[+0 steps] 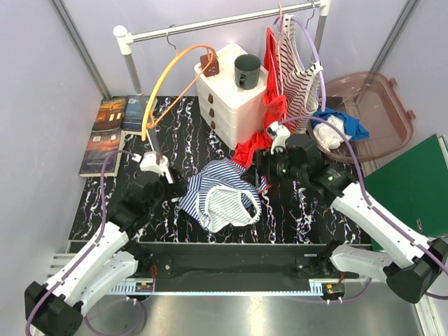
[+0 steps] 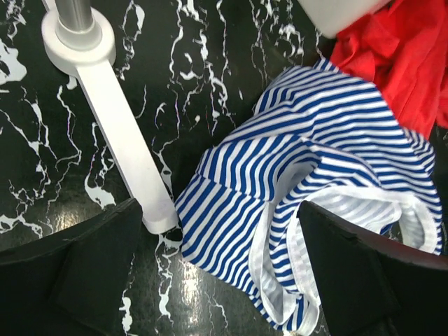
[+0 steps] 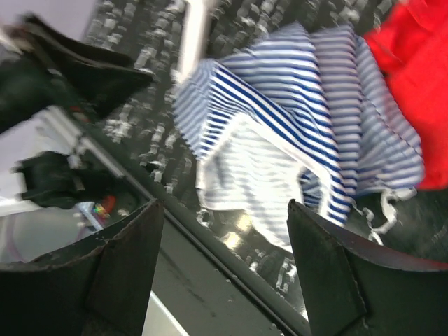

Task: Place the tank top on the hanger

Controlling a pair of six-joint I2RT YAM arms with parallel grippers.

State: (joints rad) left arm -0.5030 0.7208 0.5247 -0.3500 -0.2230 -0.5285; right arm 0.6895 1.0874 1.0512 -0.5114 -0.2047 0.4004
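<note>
Lavender walls [image 1: 42,77], black marbled table [image 1: 294,217]

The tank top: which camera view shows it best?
Top external: almost the whole tank top lies in view. Left wrist shows it sharp but partly hidden by the gripper; right wrist shows it blurred.

- The right wrist view is smeared by motion blur; the tank top's [image 3: 294,119] stripes can still be told apart, and the dark shapes at the left edge cannot be made out.
- In the left wrist view, the red garment [image 2: 399,49] is cut off by the top and right edges.
- From above, the books' [image 1: 105,143] titles are too small to read, and the green board [image 1: 416,185] runs off the right edge.
</note>
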